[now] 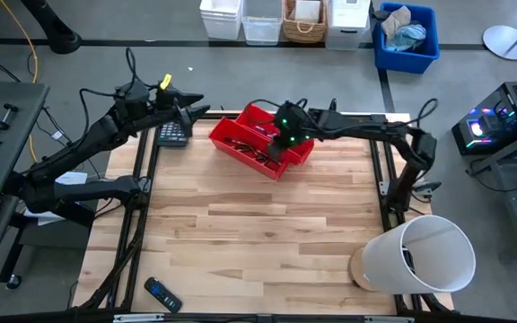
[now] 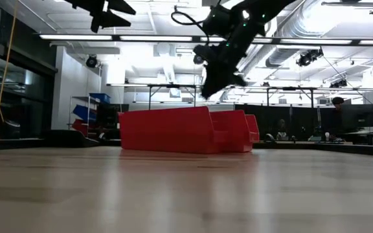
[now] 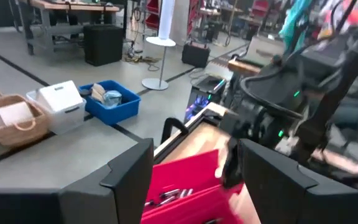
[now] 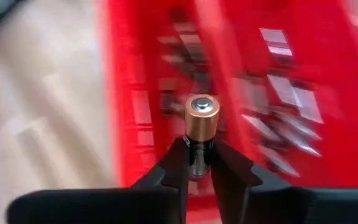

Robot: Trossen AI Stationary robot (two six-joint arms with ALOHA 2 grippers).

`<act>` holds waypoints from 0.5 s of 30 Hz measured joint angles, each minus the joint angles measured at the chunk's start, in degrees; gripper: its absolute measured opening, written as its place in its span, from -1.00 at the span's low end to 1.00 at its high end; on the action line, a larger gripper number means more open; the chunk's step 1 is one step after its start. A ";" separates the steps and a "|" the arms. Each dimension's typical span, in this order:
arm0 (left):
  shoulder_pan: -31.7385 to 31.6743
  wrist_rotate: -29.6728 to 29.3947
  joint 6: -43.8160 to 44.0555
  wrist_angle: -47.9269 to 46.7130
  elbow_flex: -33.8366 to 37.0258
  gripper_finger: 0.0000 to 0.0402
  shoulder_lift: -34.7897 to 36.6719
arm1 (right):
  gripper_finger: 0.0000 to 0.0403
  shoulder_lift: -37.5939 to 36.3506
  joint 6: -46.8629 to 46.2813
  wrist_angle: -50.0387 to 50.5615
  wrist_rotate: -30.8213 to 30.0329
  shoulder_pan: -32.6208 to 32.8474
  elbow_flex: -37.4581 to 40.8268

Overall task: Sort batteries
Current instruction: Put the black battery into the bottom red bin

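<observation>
Two red bins [image 1: 260, 144] stand side by side at the table's far middle and hold several small batteries [image 1: 248, 151]. They show as blurred grey cylinders [image 4: 278, 140] in the right wrist view. My right gripper [image 4: 199, 149] hangs over the bins [image 2: 186, 129], shut on one battery with a copper-coloured end and a dark body. My left gripper [image 3: 194, 168] is open. It waits high above the table's far left [image 1: 191, 109], beside the dark calculator [image 1: 174, 135], and looks toward the bins [image 3: 185, 186]. My right gripper pinches a single battery by its dark body [image 4: 199, 158] between the two fingers [image 4: 178, 163]. The copper end with its silver cap [image 4: 202, 115] sticks out past the fingertips. The battery is lifted clear above the red bin [image 4: 142, 106].
A black remote control [image 1: 162, 294] lies near the table's near left edge. A large white cylinder [image 1: 423, 256] lies at the near right corner. Bare wood lies between the bins and the near edge. Baskets and a blue box [image 1: 407, 36] stand on the floor beyond the table.
</observation>
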State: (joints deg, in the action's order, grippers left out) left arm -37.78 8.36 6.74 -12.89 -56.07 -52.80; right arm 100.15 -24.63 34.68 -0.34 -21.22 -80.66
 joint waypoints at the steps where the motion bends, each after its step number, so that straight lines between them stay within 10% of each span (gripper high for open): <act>1: 0.00 0.00 1.19 -0.13 0.00 0.13 0.46 | -0.77 0.77 1.80 -1.89 3.15 -0.30 0.00; 10: 0.00 -0.17 2.82 -5.88 0.00 0.12 7.07 | -0.17 3.84 7.34 -3.61 8.37 -1.17 -0.07; 15: 0.07 -0.35 6.78 -3.52 8.52 -0.27 13.57 | -0.06 -1.09 10.88 -1.84 10.91 -3.39 -1.32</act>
State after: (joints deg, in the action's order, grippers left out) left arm -37.71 8.01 13.52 -16.42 -47.56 -39.23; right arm 99.06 -13.75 32.84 10.57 -24.61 -81.99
